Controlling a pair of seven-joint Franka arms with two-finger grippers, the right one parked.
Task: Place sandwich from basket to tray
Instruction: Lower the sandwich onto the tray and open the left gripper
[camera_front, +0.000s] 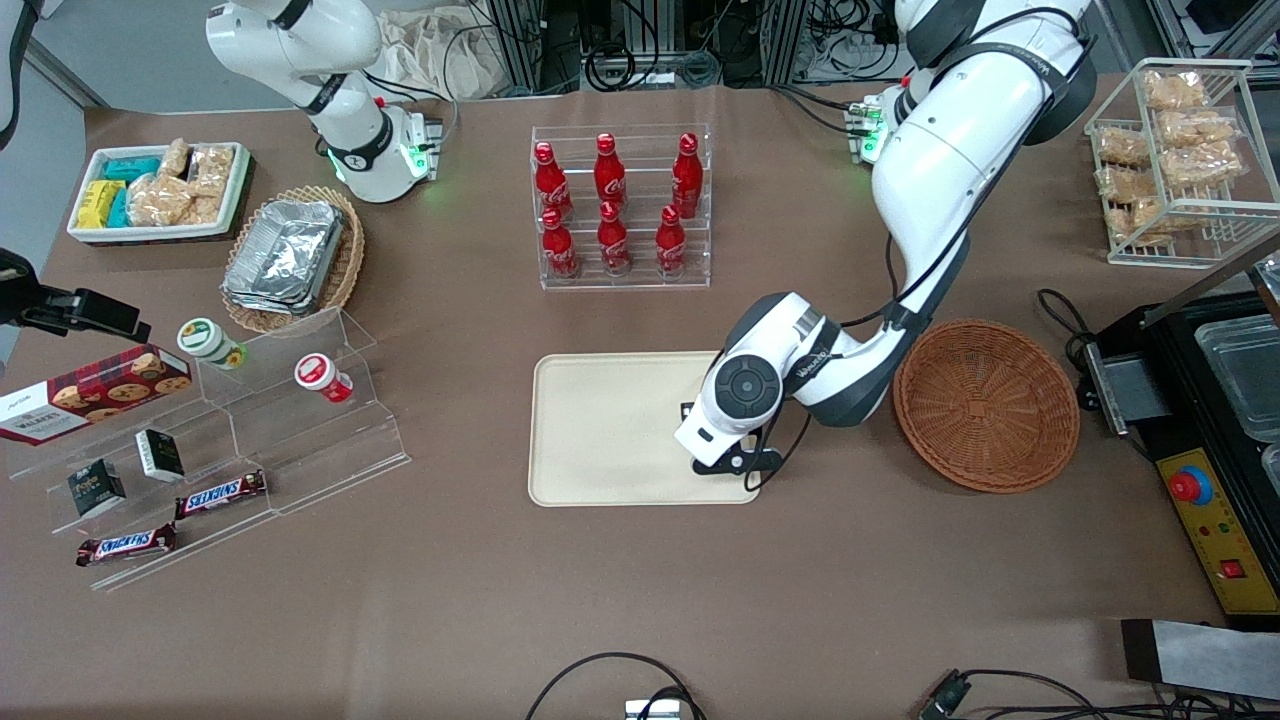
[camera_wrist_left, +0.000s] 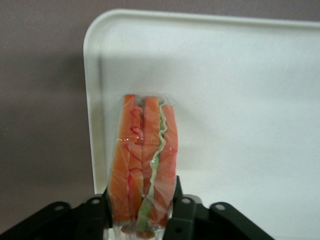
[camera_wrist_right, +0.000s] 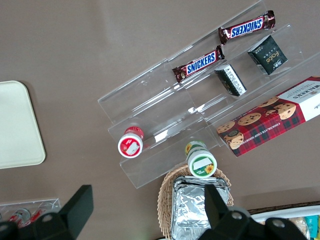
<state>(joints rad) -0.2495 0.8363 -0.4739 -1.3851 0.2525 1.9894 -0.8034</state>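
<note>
My left gripper (camera_wrist_left: 142, 212) is shut on the sandwich (camera_wrist_left: 145, 160), a wrapped wedge with orange and pale green layers, pinched between the two black fingers (camera_wrist_left: 185, 215). The sandwich hangs over the cream tray (camera_wrist_left: 240, 100), close to a rim near a rounded corner. In the front view the gripper (camera_front: 728, 460) is low over the tray (camera_front: 610, 430), at the end nearest the round reddish-brown basket (camera_front: 985, 405). The wrist hides the sandwich there. Nothing shows inside the basket.
A clear rack of red bottles (camera_front: 622, 205) stands farther from the front camera than the tray. An acrylic stepped shelf with snacks (camera_front: 230, 440), an oval wicker basket with foil trays (camera_front: 295, 260) and a white bin (camera_front: 160, 190) lie toward the parked arm's end. A wire rack (camera_front: 1180, 150) and a machine (camera_front: 1200, 450) flank the basket.
</note>
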